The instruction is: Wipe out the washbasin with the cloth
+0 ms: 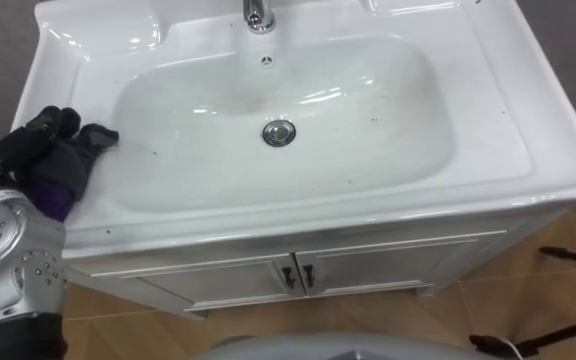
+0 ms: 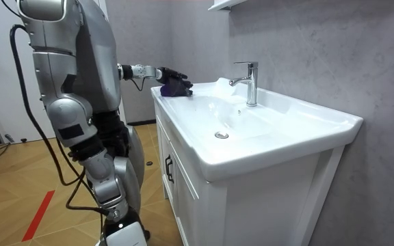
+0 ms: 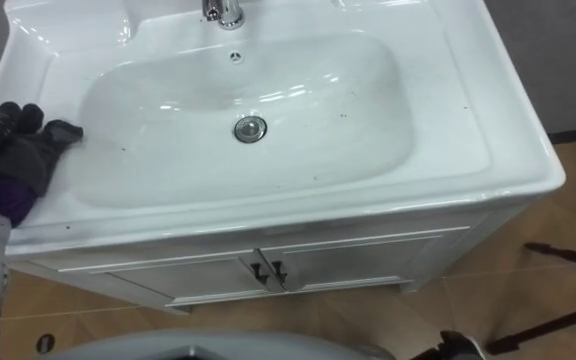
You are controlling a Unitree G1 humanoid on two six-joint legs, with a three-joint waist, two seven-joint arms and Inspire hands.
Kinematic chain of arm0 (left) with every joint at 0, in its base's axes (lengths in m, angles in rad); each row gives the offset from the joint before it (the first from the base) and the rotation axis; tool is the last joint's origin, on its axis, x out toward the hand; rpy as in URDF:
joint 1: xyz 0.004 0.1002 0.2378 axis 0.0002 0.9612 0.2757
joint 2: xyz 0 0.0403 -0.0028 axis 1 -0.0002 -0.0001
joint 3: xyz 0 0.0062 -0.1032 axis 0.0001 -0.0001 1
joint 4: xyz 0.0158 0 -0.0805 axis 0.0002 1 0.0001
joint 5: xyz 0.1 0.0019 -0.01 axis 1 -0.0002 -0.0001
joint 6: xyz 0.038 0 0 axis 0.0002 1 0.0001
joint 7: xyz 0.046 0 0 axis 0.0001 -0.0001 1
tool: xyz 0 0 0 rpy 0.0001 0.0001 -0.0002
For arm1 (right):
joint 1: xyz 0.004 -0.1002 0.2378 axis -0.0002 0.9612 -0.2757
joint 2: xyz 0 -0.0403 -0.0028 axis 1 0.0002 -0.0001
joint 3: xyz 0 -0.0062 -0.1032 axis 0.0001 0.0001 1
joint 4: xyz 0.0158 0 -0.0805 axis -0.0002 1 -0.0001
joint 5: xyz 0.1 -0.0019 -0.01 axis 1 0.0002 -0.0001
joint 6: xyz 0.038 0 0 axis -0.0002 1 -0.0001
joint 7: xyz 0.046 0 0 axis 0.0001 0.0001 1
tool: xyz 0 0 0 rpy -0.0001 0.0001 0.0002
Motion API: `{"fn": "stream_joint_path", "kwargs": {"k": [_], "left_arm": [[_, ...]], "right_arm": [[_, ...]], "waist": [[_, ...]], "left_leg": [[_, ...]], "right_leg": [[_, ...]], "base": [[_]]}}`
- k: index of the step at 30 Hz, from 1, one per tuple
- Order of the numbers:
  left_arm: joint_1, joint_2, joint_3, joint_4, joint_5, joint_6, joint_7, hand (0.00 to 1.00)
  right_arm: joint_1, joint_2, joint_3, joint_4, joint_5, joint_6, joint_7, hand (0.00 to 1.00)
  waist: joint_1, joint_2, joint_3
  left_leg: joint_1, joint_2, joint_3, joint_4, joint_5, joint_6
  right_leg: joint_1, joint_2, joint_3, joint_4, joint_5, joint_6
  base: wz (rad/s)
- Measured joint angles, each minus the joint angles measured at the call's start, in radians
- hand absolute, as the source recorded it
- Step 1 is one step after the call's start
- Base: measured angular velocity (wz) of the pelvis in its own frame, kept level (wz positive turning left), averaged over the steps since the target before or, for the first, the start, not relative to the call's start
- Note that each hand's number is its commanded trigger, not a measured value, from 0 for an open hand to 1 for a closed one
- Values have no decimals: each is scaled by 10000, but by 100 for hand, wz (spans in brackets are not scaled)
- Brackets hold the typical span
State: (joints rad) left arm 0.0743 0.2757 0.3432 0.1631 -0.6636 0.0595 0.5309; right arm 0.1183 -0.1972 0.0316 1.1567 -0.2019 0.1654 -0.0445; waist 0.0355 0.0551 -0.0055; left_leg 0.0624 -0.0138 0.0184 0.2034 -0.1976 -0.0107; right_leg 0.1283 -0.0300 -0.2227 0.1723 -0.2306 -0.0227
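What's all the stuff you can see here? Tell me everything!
basin: one, white, on top of the cabinet
tap: one, shiny silver, at the basin's back edge
drain: one, silver, middle of the bowl
specks: several, dark, scattered in the bowl
cloth: one, dark grey and purple, on the basin's left rim
cabinet: one, white, under the basin, two doors
handles: two, dark, where the doors meet
left hand: one, black, open over the cloth
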Motion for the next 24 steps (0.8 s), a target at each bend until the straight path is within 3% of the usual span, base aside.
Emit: {"fn": "stream_joint_path", "kwargs": {"k": [6, 11, 12, 14, 21, 24], "left_arm": [[0, 0, 87, 6, -6, 108, -323, 0], [17, -7, 39, 24, 639, 266, -653, 0], [33, -20, 28, 24, 895, 291, -732, 0], [35, -21, 28, 22, 1094, 306, -790, 0], [-15, -27, 29, -36, 1702, 307, -383, 0], [-15, -35, 31, -602, 2086, 290, -7, 0]], "right_arm": [[19, 21, -151, 18, 8, 112, 161, 0], [15, 8, -149, 15, -6, 110, 358, 0], [13, 9, -148, 9, -5, 108, 381, 0], [14, 6, -150, 7, -3, 104, 391, 0], [36, 14, -156, 18, 10, -51, 218, 0], [67, 20, -166, 73, 2, -157, 26, 0]], "waist": [[-3, -72, 55], [-3, -73, 53], [-5, -20, 12], [-15, -20, 9], [-75, 29, 17], [-106, 58, 75]], "left_leg": [[-9, 5, 20, 8, 0, 0], [-36, -1, 13, 13, 1, 2], [-42, -1, 6, 14, 1, 2], [-41, -1, 2, 14, 2, 3], [25, -5, 2, 6, 1, 3], [13, -2, 4, 11, 1, 3]], "right_leg": [[-25, -27, 22, -7, -5, 3], [-29, -12, -13, 3, -4, 4], [-28, -8, -24, 3, -4, 4], [-28, -11, -33, 3, -4, 3], [45, -13, -5, -8, 2, 3], [28, -14, 5, 1, 2, 1]], "base": [[0], [0], [0], [0], [0], [0]]}}
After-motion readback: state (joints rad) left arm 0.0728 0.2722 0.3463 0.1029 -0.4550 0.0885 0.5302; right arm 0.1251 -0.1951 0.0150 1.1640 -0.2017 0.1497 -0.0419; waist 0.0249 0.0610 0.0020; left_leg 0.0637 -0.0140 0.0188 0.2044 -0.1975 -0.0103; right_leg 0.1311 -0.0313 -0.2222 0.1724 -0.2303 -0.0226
